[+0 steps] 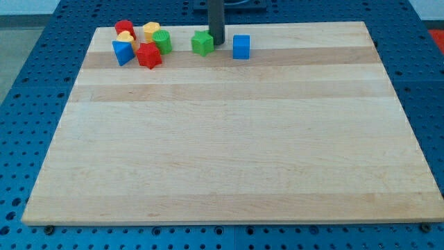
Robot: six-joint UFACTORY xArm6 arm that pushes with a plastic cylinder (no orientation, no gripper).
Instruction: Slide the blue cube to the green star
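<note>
Wooden board fills most of the view, sitting on a blue perforated table. All blocks sit along the board's top edge.

My tip comes down from the view's top and lands between the two task blocks. No jaws on this rig, just a bare rod, holding nothing.

Relative to my tip:
- blue cube: just to the view's right, near but with a visible gap, not touching.
- green star: immediately to the view's left, looks touching or nearly so; can't tell which.
- Cluster well off to the view's left: green block, red star-like block, blue wedge-like block, red block, two yellow blocks. Shapes there are partly hidden by each other.

Handling, my judgement: cube looks like a small, light, rigid block, not fragile. Smooth board, so it should slide easily and may spin if pushed off-centre. No grasp possible; contact point should be the middle of the cube's far face, the view's-right side, pushing toward the view's left.

Problem: my tip is currently in the lane between cube and star. It needs to go round the cube, likely via the view's bottom side, since the board edge is close at the top. Short push after that; overshoot would knock the star.
</note>
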